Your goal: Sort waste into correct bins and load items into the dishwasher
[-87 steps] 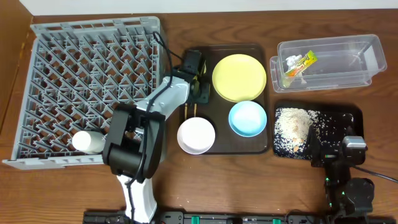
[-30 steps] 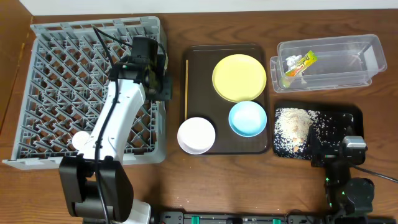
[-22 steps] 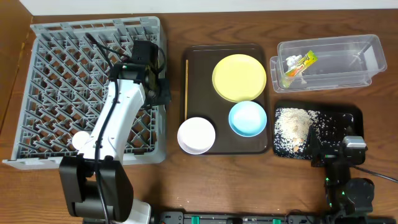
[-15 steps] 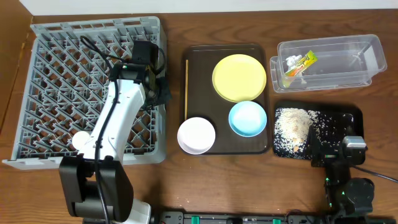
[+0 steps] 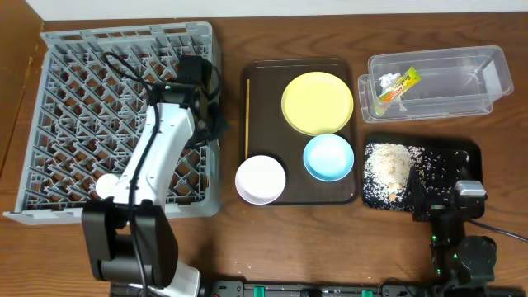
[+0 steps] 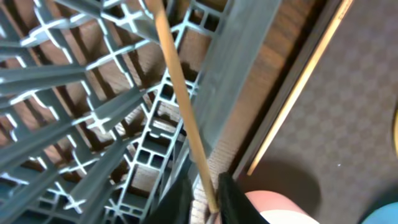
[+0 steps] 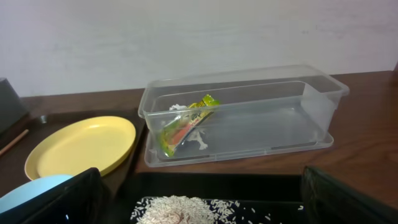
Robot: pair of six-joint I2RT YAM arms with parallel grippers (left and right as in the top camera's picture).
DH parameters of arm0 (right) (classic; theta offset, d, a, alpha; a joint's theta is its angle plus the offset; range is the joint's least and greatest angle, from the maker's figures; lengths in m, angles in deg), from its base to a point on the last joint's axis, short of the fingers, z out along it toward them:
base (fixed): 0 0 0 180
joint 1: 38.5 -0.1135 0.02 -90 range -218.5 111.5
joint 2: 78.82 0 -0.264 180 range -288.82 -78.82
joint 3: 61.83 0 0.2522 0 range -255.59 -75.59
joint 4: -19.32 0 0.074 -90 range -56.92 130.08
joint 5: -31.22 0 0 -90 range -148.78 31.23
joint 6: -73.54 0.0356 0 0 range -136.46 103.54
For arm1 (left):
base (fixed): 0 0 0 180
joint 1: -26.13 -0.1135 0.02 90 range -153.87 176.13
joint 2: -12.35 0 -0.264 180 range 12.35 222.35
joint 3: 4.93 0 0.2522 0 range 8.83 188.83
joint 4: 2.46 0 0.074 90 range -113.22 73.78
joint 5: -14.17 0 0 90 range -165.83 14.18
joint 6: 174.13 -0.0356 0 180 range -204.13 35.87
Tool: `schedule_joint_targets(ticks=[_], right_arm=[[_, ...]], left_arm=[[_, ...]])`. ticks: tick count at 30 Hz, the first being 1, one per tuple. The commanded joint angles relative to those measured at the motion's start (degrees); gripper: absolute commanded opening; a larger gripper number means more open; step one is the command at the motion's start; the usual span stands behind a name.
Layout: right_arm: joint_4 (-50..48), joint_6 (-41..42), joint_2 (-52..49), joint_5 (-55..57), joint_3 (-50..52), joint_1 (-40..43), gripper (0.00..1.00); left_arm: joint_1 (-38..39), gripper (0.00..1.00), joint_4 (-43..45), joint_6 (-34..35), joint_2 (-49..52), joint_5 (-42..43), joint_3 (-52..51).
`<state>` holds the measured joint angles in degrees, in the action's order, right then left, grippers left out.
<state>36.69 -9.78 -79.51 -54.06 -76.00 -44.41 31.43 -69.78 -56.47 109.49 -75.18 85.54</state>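
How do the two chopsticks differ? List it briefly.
The held chopstick is pinched in the left end effector; the loose chopstick lies free. The held one stretches over the rack; the loose one rests on the brown tray. Both are thin, straight wooden sticks.

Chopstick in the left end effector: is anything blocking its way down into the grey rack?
Nothing visible does. The chopstick in the left end effector hangs over bare lattice of the dish rack, just inside its wall.

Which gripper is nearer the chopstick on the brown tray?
Left. Left gripper is beside the chopstick, over the rack wall; right gripper is far off by the black tray.
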Motion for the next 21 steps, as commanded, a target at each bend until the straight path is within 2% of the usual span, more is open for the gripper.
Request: schedule_joint_targets(ticks=[1, 10, 21], right_arm=[[0.2, -0.8, 0.2, 0.2, 0.1, 0.3, 0.99], [0.2, -0.8, 0.2, 0.2, 0.1, 0.3, 0.99], [0.2, -0.8, 0.2, 0.2, 0.1, 0.3, 0.99]], left_arm=[[-0.3, 0.08, -0.6, 0.9, 0.2, 1.3, -0.7], [-0.3, 0.08, -5.6, 0.2, -6.0, 1.9, -0.2], [-0.3, 0.08, -14.8, -8.3, -8.4, 1.2, -0.2]])
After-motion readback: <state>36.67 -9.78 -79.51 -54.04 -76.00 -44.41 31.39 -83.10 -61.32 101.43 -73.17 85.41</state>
